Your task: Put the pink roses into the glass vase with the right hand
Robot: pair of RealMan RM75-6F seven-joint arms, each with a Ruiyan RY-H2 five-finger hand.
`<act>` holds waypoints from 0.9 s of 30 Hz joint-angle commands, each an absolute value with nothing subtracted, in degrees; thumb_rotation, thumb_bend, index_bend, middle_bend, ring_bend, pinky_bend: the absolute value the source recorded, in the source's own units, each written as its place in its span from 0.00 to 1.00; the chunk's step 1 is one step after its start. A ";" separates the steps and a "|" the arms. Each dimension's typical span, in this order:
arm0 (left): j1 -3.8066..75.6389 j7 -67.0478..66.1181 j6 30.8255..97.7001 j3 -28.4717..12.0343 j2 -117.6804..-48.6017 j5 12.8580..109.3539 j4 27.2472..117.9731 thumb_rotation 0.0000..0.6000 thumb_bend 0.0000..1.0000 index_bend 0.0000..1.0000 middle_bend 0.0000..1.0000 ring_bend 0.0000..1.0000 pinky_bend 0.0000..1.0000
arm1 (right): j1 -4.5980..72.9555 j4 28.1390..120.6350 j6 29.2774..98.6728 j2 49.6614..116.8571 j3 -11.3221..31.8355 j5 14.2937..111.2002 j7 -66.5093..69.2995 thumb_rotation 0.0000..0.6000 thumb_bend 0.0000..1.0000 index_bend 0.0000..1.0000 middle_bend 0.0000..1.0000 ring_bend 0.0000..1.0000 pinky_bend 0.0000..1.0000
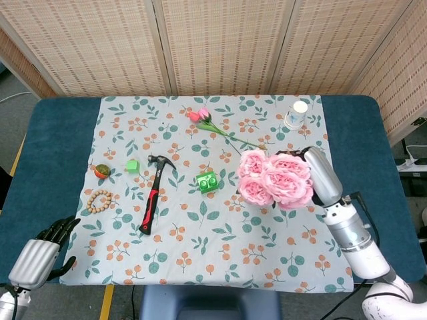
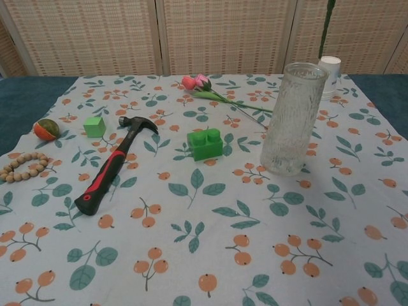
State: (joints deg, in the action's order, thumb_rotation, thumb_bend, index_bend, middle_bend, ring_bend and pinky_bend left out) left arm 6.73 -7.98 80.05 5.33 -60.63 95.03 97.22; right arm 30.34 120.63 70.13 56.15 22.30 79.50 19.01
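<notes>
My right hand [image 1: 322, 176] holds the bunch of pink roses [image 1: 275, 179] in the air, right of the table's middle. In the head view the blooms cover the glass vase completely. In the chest view the tall ribbed glass vase [image 2: 293, 118] stands upright on the cloth with nothing in it. A thin green stem [image 2: 327, 29] hangs down from the top edge, above and just right of the vase's mouth. The chest view shows neither hand. My left hand [image 1: 39, 259] rests low by the table's front left corner, holding nothing, its dark fingers apart.
On the floral cloth lie a hammer [image 1: 155, 193], a green brick [image 1: 207, 181], a green cube [image 1: 132, 165], a bead bracelet [image 1: 99, 200] and a small orange-green ball [image 1: 101, 171]. A long-stemmed pink rosebud [image 1: 200, 115] lies at the back. A paper cup [image 1: 295, 115] stands behind the vase.
</notes>
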 commanded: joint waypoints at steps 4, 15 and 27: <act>6.75 -7.88 80.00 5.36 -60.55 95.07 97.22 1.00 0.33 0.06 0.07 0.12 0.34 | 31.75 120.66 69.44 57.95 22.13 76.47 15.43 1.00 0.36 0.89 0.92 0.81 0.99; 6.77 -8.41 79.76 5.35 -60.65 94.84 97.25 1.00 0.33 0.06 0.07 0.12 0.34 | 32.42 115.04 66.80 59.60 21.23 74.60 20.67 1.00 0.36 0.89 0.92 0.81 0.99; 6.74 -8.11 79.86 5.24 -60.61 94.65 97.19 1.00 0.33 0.06 0.07 0.12 0.34 | 32.13 107.06 62.87 62.19 18.72 74.42 30.27 1.00 0.36 0.89 0.92 0.81 0.99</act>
